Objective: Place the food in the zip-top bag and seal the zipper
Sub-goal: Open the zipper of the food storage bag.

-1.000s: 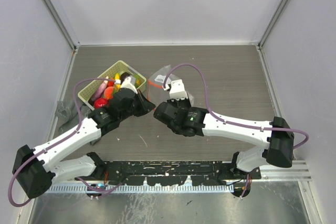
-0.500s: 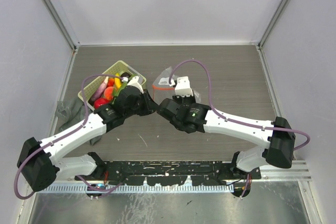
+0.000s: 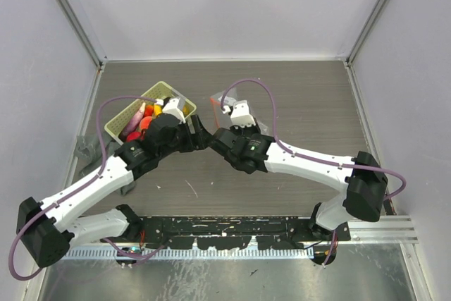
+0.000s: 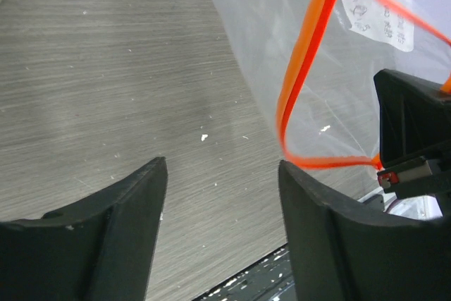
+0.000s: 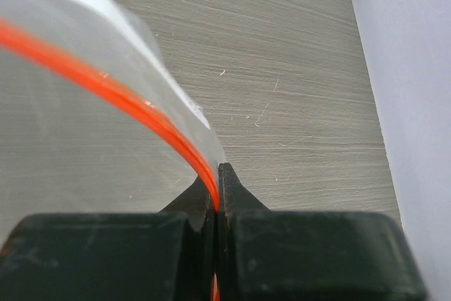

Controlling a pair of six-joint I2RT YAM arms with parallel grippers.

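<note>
Bag (image 4: pixel 261 40) is looking thin, limp, slippery, so the stiffer zipper (image 4: pixel 301 68) seems the best hold. Right pincer (image 5: pixel 217 177) is clamping it; left pincer (image 4: pixel 220 168) is gaping empty beside it.

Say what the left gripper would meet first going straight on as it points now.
Probably the clear side of the zip-top bag, near the zipper; depth is unclear, so the table may come first.

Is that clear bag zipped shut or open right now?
Open: in the left wrist view the zipper strips of the zip-top bag gape apart in a loop.
</note>
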